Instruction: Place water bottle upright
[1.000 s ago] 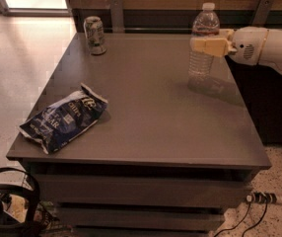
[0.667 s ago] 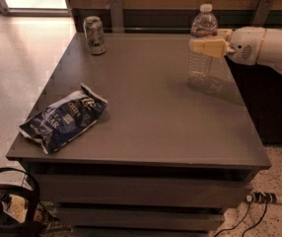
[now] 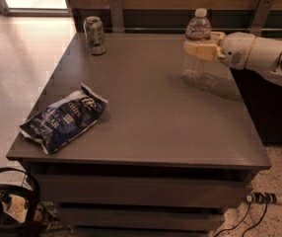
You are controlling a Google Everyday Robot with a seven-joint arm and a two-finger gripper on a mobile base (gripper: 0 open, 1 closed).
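Note:
The water bottle (image 3: 196,65) is a clear ribbed plastic bottle with a white cap. It stands upright on the grey table (image 3: 151,107) near the far right edge. My gripper (image 3: 198,50) reaches in from the right on a white arm (image 3: 264,56). Its pale fingers (image 3: 202,51) are closed around the bottle's upper body, just below the neck. The bottle's base is at the table top.
A silver drink can (image 3: 94,35) stands at the far left of the table. A dark blue crisp bag (image 3: 64,117) lies near the front left corner. A dark wall panel runs behind the table. Cables and a black device lie on the floor at the front.
The gripper and bottle have shifted slightly to the left along the table. The can and the bag have not moved.

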